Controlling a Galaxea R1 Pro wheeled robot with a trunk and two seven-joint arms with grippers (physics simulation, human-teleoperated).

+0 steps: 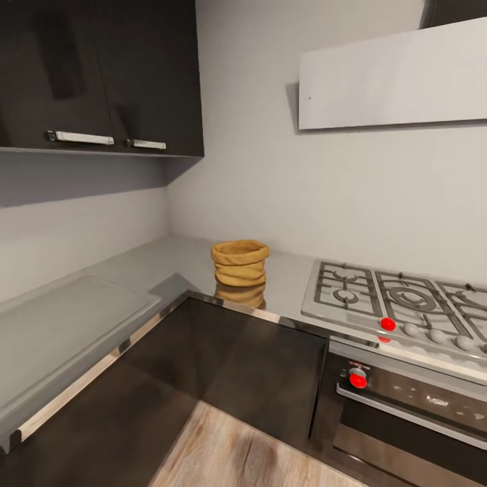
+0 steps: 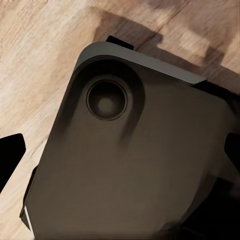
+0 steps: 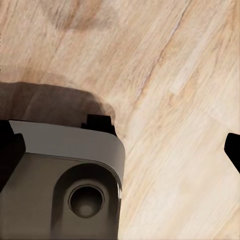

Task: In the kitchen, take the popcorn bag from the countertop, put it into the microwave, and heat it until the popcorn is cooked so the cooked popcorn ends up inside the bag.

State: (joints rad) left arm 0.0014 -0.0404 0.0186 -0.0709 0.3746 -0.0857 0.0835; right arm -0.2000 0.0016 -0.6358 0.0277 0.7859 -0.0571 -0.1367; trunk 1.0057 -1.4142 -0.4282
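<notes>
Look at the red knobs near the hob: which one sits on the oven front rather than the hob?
The lowest red knob, on the dark oven front; the other sits higher, on the hob edge.

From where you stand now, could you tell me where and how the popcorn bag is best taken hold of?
I would grip the popcorn bag by its thick rolled rim, coming down from above with one finger inside the open mouth and one outside. It stands upright on the countertop near the inner corner, beside the hob, and its sides look soft and wrinkled, so the rim probably gives the firmest hold.
</notes>
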